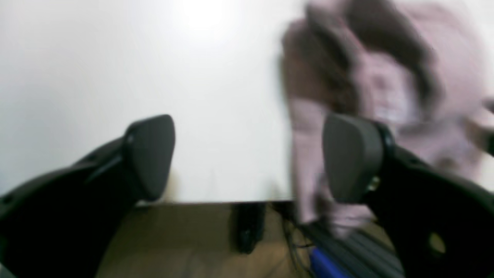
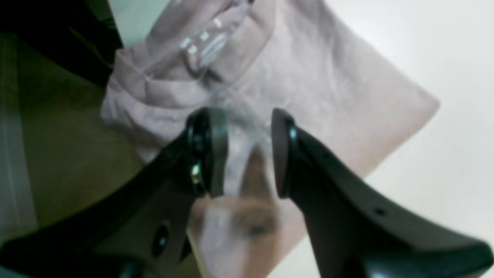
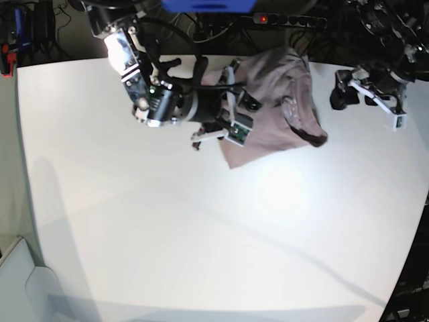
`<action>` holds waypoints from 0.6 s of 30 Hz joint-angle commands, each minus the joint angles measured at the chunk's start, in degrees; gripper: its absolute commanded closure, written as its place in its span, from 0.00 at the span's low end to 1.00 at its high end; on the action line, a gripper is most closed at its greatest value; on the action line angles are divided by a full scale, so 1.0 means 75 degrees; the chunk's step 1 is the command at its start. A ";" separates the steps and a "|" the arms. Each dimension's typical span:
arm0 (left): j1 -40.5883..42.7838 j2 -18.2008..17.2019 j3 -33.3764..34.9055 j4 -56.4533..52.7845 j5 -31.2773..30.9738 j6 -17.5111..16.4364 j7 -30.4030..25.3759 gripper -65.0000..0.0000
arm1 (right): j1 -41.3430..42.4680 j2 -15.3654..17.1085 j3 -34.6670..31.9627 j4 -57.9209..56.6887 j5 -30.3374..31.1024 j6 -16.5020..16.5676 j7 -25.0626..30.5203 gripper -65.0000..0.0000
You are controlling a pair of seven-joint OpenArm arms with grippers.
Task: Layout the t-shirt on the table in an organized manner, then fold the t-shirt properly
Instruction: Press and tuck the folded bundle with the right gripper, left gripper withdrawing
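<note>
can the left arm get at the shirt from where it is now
Probably yes. The left gripper stands open just beside the t-shirt, with only bare table between them. The right gripper works the shirt's other side, so the near edge looks free.

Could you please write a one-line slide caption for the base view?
Bunched mauve-pink t-shirt at the white table's far edge, right gripper over it, left gripper open beside it.

A dusty pink t-shirt [image 3: 275, 100], with a small white print, lies at the upper middle of the base view on a plain white table [image 3: 201, 235]. The left gripper [image 1: 247, 158] and right gripper [image 2: 247, 152] are black with dark grey pads. Brown floor [image 1: 193, 239] shows at the bottom of the left wrist view.
</note>
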 commanded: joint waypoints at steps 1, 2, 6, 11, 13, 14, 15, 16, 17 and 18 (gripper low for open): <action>0.0024 0.0007 -0.0009 0.0033 -0.0414 -0.0151 -0.0126 0.07 | 0.0109 -0.0055 -0.0007 0.0116 0.0161 0.0051 0.0197 0.67; 0.0035 0.0077 -0.0009 -0.0072 -0.0625 -0.0174 -0.0126 0.06 | 0.0109 -0.0043 -0.0007 0.0116 0.0161 0.0051 0.0197 0.67; -0.0047 0.0253 -0.0009 -0.0787 -0.0953 -0.0186 -0.0138 0.06 | 0.0098 -0.0043 -0.0007 0.0116 0.0161 0.0051 0.0197 0.67; -0.0398 0.0464 -0.0009 -0.1971 -0.0918 -0.0221 -0.0150 0.06 | 0.0086 0.0039 -0.0019 0.0105 0.0161 0.0051 0.0197 0.67; -0.0551 0.0523 -0.0009 -0.2335 -0.0942 -0.0233 -0.0150 0.06 | 0.0086 0.0062 -0.0030 0.0105 0.0161 0.0051 0.0197 0.67; -0.0598 0.0546 0.0003 -0.2452 -0.0953 -0.0233 -0.0150 0.06 | 0.0086 0.0074 -0.0030 0.0105 0.0161 0.0051 0.0197 0.67; -0.0645 0.0558 0.0003 -0.2522 -0.0942 -0.0233 -0.0150 0.06 | 0.0074 0.0074 -0.0030 0.0105 0.0161 0.0051 0.0197 0.67; -0.0668 0.0558 0.0073 -0.2581 -0.0918 -0.0233 -0.0150 0.06 | 0.0027 0.0074 -0.0030 0.0105 0.0161 0.0051 0.0197 0.67; -0.0680 0.0558 0.0202 -0.2592 -0.0907 -0.0233 -0.0150 0.06 | 0.0004 0.0074 -0.0019 0.0105 0.0161 0.0051 0.0197 0.67; -0.0680 0.0546 0.0284 -0.2592 -0.0907 -0.0233 -0.0150 0.06 | -0.0008 0.0074 -0.0007 0.0105 0.0161 0.0051 0.0197 0.67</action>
